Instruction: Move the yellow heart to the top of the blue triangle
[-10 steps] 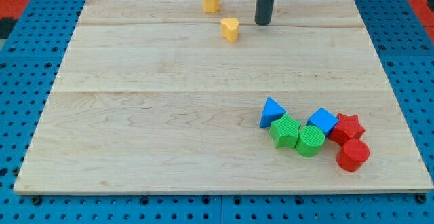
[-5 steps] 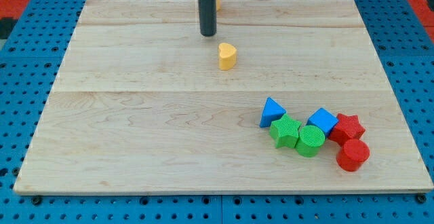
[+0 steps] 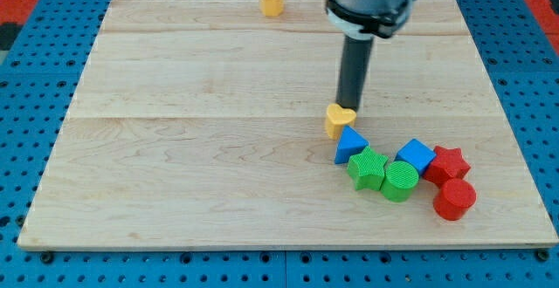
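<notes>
The yellow heart (image 3: pixel 339 120) lies on the wooden board (image 3: pixel 192 148), right above the blue triangle (image 3: pixel 350 143) and touching or nearly touching its upper corner. My tip (image 3: pixel 351 108) is at the heart's upper right edge, in contact with it or very close. The rod rises from there toward the view's top.
A yellow hexagon block (image 3: pixel 272 1) sits near the board's top edge. Right of the blue triangle lie a green star (image 3: pixel 368 168), a green cylinder (image 3: pixel 399 181), a blue cube (image 3: pixel 416 156), a red star (image 3: pixel 448 163) and a red cylinder (image 3: pixel 454 199), clustered together.
The yellow heart has slid down and to the right, from the upper middle of the board to just above the blue triangle. My tip has moved down and right behind it.
</notes>
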`<action>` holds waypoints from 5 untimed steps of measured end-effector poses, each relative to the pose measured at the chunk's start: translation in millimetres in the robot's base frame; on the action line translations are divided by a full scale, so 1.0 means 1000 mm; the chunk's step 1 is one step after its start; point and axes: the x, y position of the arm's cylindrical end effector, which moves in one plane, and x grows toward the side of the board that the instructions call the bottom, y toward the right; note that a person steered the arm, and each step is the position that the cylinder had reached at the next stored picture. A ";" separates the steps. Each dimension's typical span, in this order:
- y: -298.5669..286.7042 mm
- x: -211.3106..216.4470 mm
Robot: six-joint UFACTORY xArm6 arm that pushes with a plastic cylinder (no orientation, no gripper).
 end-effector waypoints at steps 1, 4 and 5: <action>-0.024 -0.003; -0.039 0.030; 0.007 0.039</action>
